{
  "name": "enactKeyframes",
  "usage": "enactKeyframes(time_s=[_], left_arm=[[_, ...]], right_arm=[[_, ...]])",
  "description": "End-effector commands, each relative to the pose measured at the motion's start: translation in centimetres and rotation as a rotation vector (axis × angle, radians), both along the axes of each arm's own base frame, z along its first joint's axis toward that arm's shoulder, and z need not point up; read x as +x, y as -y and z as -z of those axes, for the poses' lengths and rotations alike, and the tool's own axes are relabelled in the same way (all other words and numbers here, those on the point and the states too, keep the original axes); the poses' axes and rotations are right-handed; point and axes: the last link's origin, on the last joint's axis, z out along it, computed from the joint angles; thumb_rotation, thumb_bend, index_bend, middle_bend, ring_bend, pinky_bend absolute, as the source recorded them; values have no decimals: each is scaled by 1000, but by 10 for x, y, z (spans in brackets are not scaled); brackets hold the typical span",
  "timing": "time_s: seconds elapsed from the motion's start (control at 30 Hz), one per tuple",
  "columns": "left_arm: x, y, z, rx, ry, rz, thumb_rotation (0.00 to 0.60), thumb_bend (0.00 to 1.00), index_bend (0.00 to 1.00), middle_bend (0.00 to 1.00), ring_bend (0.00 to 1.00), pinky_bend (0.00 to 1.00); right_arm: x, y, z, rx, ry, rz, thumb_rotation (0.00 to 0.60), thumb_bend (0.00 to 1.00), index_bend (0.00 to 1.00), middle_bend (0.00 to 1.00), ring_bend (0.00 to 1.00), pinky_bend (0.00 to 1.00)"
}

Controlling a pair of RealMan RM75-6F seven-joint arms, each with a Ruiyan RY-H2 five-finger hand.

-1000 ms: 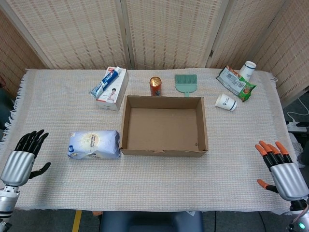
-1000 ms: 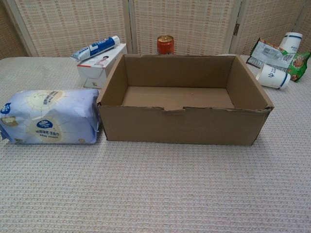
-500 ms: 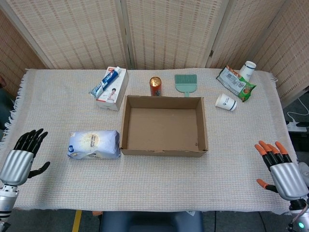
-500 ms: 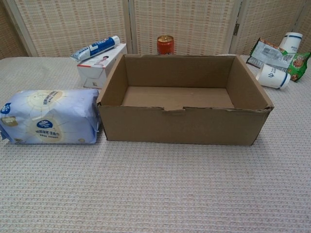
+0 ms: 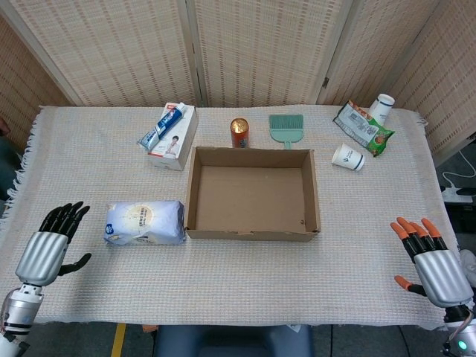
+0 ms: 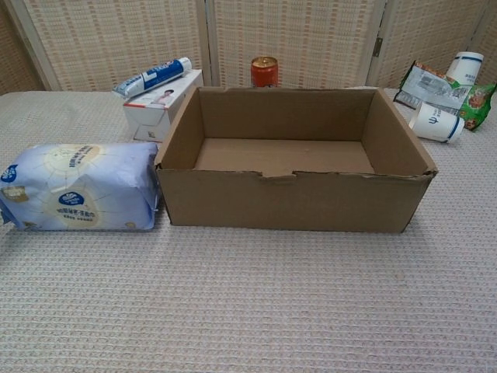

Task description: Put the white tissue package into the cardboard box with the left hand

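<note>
The white tissue package lies flat on the cloth, touching the left wall of the empty cardboard box. My left hand hovers near the table's front left corner, left of the package and apart from it, fingers spread, holding nothing. At the front right corner my right hand is open too, orange fingertips spread. Neither hand shows in the chest view.
Behind the box stand a white carton with a toothpaste tube, an orange can and a green brush. At the back right lie a snack bag and two paper cups.
My left hand has moved right and slightly forward, closer to the tissue package. The right hand, package and box have stayed put.
</note>
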Motion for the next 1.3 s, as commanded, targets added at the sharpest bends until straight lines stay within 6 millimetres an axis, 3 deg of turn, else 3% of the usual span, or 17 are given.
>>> enactKeyframes(time_s=[0.03,0.27,0.53,0.9,1.3], left_arm=[[24,-5,6,-32,3,11,600,211,0,0,0,74],[55,-14,27,-88,-16,57,600,211,0,0,0,73],[74,-35,55,-127,-60,35,600,212,0,0,0,71],[78,-64,88,-177,-119,-66,600,211,0,0,0,67],[74,-87,103,-213,-162,-116,600,211,0,0,0,68]], right_arm=[[0,0,0,0,0,-1,600,0,57,30,0,0],[0,0,-2,-3,3,-1,600,0,57,30,0,0],[-1,2,-4,-11,5,4,600,0,57,30,0,0],[-2,3,-8,-24,8,8,600,0,57,30,0,0],[-3,5,-10,-35,7,13,600,0,58,30,0,0]])
